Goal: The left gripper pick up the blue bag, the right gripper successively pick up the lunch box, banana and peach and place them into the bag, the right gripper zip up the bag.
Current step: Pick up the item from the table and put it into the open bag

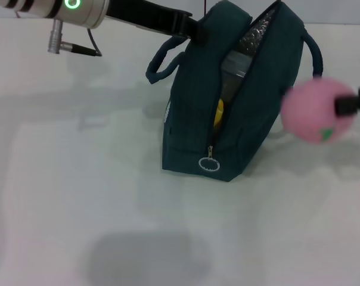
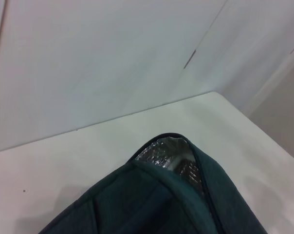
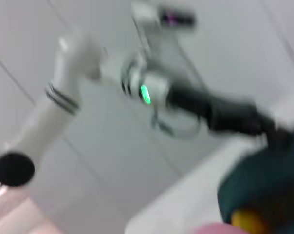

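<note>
The dark blue bag (image 1: 227, 101) stands unzipped on the white table, tilted, its silver lining showing. My left gripper (image 1: 195, 30) is shut on the bag's top edge and holds it up. Inside the opening I see the grey lunch box (image 1: 236, 62) and the yellow banana (image 1: 219, 113). My right gripper (image 1: 347, 106) is shut on the pink peach (image 1: 314, 110) and holds it in the air just right of the bag. The bag (image 2: 152, 200) fills the lower part of the left wrist view. The right wrist view shows the bag (image 3: 264, 185), the banana (image 3: 247, 222) and the left arm.
The zipper pull ring (image 1: 209, 165) hangs at the bag's front lower end. A carry handle (image 1: 162, 62) sticks out on the bag's left side. The white table (image 1: 78, 196) spreads around the bag; a wall stands behind it.
</note>
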Action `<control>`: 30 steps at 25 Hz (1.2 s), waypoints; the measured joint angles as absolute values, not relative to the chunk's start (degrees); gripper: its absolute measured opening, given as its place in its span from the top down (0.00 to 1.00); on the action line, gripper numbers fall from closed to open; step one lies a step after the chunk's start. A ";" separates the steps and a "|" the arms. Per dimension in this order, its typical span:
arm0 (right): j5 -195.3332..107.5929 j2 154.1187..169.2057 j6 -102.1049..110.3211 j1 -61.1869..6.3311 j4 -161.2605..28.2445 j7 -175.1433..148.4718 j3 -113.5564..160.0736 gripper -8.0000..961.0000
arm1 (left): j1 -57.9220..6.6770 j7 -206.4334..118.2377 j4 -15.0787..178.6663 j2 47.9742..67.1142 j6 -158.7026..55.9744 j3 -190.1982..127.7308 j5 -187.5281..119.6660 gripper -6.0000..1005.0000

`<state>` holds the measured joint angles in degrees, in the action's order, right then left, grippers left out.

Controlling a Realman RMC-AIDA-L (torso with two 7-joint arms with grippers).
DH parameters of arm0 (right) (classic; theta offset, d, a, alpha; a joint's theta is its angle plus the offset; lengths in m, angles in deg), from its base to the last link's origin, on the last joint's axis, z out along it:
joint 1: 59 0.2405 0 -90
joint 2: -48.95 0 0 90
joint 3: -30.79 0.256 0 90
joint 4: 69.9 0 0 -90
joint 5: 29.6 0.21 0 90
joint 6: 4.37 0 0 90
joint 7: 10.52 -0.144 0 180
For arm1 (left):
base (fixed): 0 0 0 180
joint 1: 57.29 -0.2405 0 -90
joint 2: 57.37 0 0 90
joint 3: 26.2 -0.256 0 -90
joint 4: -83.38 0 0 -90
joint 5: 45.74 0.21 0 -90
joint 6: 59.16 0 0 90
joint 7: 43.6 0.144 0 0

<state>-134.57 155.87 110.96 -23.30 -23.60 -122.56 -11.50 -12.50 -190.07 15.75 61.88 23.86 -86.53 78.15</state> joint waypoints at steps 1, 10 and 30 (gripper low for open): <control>-132.89 156.36 110.09 -23.62 -23.63 -121.05 -11.00 0.96 | -12.44 -190.10 15.75 61.90 23.91 -86.58 78.13 0.90; -130.55 162.17 95.28 -22.99 -23.47 -106.57 -11.36 0.95 | -12.27 -190.79 15.70 62.01 24.15 -86.85 78.03 0.90; -134.86 163.27 82.53 -21.95 -24.86 -105.35 -27.94 0.95 | -11.66 -190.78 15.92 61.71 24.21 -86.84 78.01 0.90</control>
<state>-134.86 163.27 82.53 -21.95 -24.86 -105.35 -27.94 -11.66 -190.78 15.92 61.71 24.21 -86.84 78.01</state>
